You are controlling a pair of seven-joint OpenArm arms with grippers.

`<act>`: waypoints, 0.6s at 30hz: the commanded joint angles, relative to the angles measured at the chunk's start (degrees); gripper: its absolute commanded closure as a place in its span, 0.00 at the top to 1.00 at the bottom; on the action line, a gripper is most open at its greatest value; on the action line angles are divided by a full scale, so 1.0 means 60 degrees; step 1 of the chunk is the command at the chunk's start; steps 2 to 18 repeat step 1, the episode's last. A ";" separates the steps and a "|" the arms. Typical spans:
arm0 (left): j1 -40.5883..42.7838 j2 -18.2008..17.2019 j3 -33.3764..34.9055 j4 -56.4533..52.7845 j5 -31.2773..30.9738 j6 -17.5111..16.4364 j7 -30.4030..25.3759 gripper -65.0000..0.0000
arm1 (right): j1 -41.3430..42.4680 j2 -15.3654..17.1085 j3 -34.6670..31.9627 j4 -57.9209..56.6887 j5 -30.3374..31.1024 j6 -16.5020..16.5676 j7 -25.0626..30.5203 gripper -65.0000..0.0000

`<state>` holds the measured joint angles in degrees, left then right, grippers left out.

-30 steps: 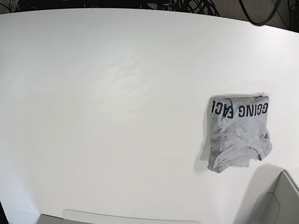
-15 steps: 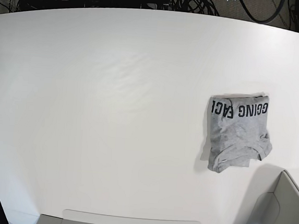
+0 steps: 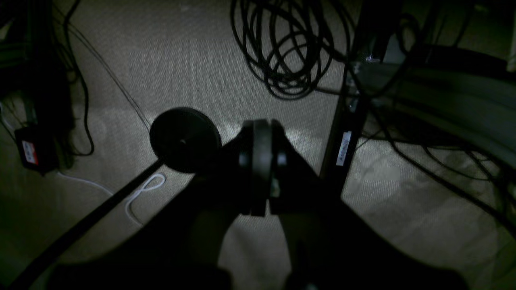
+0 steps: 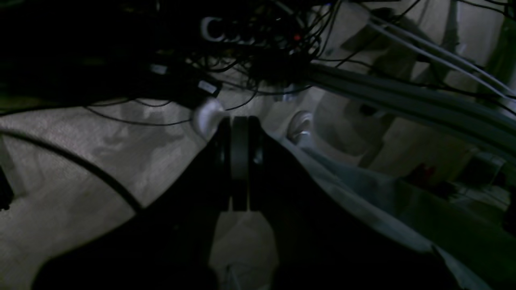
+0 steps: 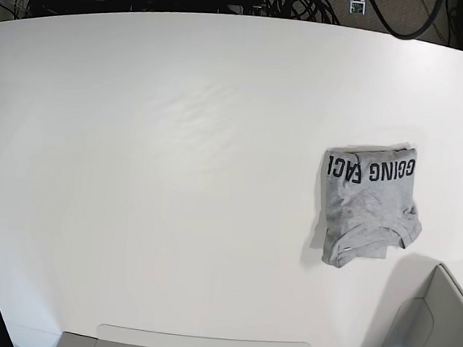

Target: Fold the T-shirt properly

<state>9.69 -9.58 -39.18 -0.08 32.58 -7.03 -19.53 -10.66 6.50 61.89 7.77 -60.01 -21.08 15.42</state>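
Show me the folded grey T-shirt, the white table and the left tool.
Folded heather grey cotton T-shirt (image 5: 368, 208): base view, plain middle.
White table (image 5: 174, 177): base view, bare top.
Left tool (image 3: 261, 169): left wrist view, between closed tips.

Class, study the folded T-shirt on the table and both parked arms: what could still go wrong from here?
1. The T-shirt lies near the white table edge, beside the grey bin; a nudge might drag it off.
2. Its lower hem looks bunched and uneven, so the fold may loosen or count as untidy.
3. Both the left hand and the right hand hang shut over the loose floor cables; a careless move could snag one.
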 commanded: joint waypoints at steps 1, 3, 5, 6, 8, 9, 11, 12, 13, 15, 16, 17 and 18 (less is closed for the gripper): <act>0.0091 -0.0080 -0.0012 0.0013 -0.0001 0.0050 -0.0035 0.00 | 0.0010 0.0037 0.0022 0.0060 0.0045 -0.0186 0.0031 0.00; 0.0091 -0.0080 -0.0012 0.0013 -0.0001 0.0050 -0.0035 0.00 | 0.0010 0.0037 0.0022 0.0060 0.0045 -0.0186 0.0031 0.00; 0.0091 -0.0080 -0.0012 0.0013 -0.0001 0.0050 -0.0035 0.00 | 0.0010 0.0037 0.0022 0.0060 0.0045 -0.0186 0.0031 0.00; 0.0091 -0.0080 -0.0012 0.0013 -0.0001 0.0050 -0.0035 0.00 | 0.0010 0.0037 0.0022 0.0060 0.0045 -0.0186 0.0031 0.00; 0.0091 -0.0080 -0.0012 0.0013 -0.0001 0.0050 -0.0035 0.00 | 0.0010 0.0037 0.0022 0.0060 0.0045 -0.0186 0.0031 0.00; 0.0091 -0.0080 -0.0012 0.0013 -0.0001 0.0050 -0.0035 0.00 | 0.0010 0.0037 0.0022 0.0060 0.0045 -0.0186 0.0031 0.00; 0.0091 -0.0080 -0.0012 0.0013 -0.0001 0.0050 -0.0035 0.00 | 0.0010 0.0037 0.0022 0.0060 0.0045 -0.0186 0.0031 0.00; 0.0091 -0.0080 -0.0012 0.0013 -0.0001 0.0050 -0.0035 0.00 | 0.0010 0.0037 0.0022 0.0060 0.0045 -0.0186 0.0031 0.00; 0.0091 -0.0080 -0.0012 0.0013 -0.0001 0.0050 -0.0035 0.00 | 0.0010 0.0037 0.0022 0.0060 0.0045 -0.0186 0.0031 0.00; 0.0091 -0.0080 -0.0012 0.0013 -0.0001 0.0050 -0.0035 0.00 | 0.0010 0.0037 0.0022 0.0060 0.0045 -0.0186 0.0031 0.00; 0.0091 -0.0080 -0.0012 0.0013 -0.0001 0.0050 -0.0035 0.00 | 0.0010 0.0037 0.0022 0.0060 0.0045 -0.0186 0.0031 0.00; 0.0091 -0.0080 -0.0012 0.0013 -0.0001 0.0050 -0.0035 0.00 | 0.0010 0.0037 0.0022 0.0060 0.0045 -0.0186 0.0031 0.00; 0.0091 -0.0080 -0.0012 0.0013 -0.0001 0.0050 -0.0035 0.00 | 0.0010 0.0037 0.0022 0.0060 0.0045 -0.0186 0.0031 0.00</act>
